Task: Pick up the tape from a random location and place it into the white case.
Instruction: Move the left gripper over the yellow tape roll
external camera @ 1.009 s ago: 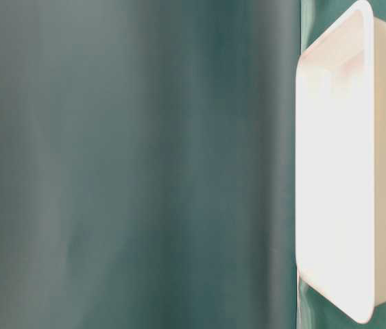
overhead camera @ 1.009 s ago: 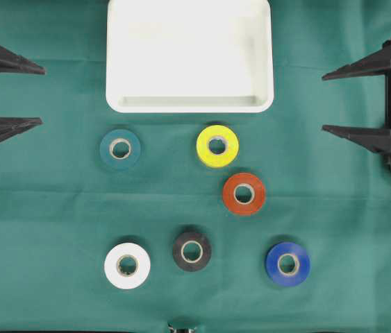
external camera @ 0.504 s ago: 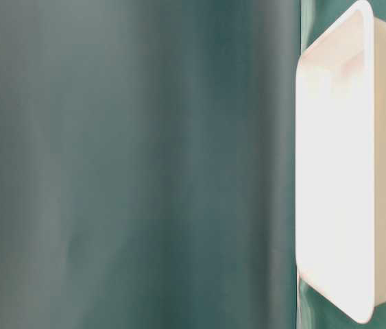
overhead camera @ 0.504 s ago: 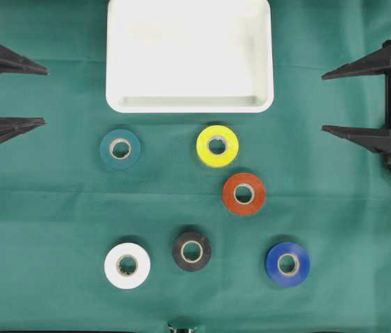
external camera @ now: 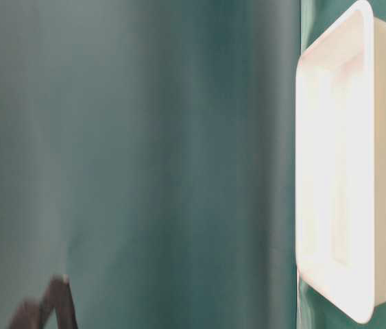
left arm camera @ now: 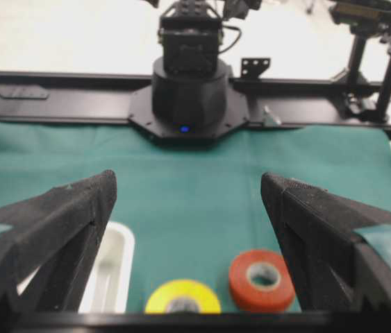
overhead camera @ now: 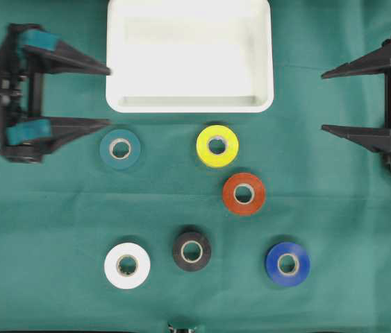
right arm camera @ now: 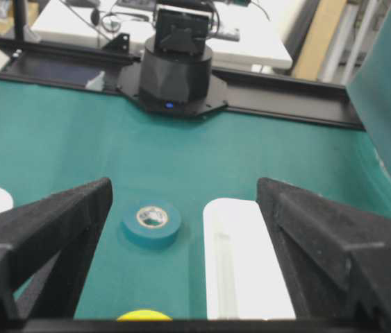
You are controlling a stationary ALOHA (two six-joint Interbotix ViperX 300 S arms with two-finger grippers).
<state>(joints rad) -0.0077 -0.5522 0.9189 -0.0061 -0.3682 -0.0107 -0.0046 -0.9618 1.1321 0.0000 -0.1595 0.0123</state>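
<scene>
The white case point(overhead camera: 189, 105) lies empty at the top middle of the green cloth. Below it lie several tape rolls: teal point(overhead camera: 119, 148), yellow point(overhead camera: 217, 146), orange-red point(overhead camera: 244, 193), black point(overhead camera: 192, 251), white point(overhead camera: 127, 266) and blue point(overhead camera: 287, 263). My left gripper point(overhead camera: 110, 96) stands open just left of the case's lower left corner, its lower finger high above the table, near the teal roll only in the overhead view, and touching nothing. The left wrist view has the yellow roll point(left arm camera: 182, 298) and orange-red roll point(left arm camera: 261, 279) ahead of the open left gripper point(left arm camera: 188, 179). My right gripper point(overhead camera: 322, 102) is open at the right edge, holding nothing.
The right wrist view looks past the open right gripper point(right arm camera: 184, 184) at the teal roll point(right arm camera: 151, 223) and the case point(right arm camera: 244, 263). Black arm bases point(left arm camera: 188, 90) on a rail border the cloth. A dark finger point(external camera: 49, 308) shows low in the table-level view.
In the overhead view my left gripper has moved right, from the left edge to beside the case's corner and the teal roll. The right gripper and all rolls have stayed put.
</scene>
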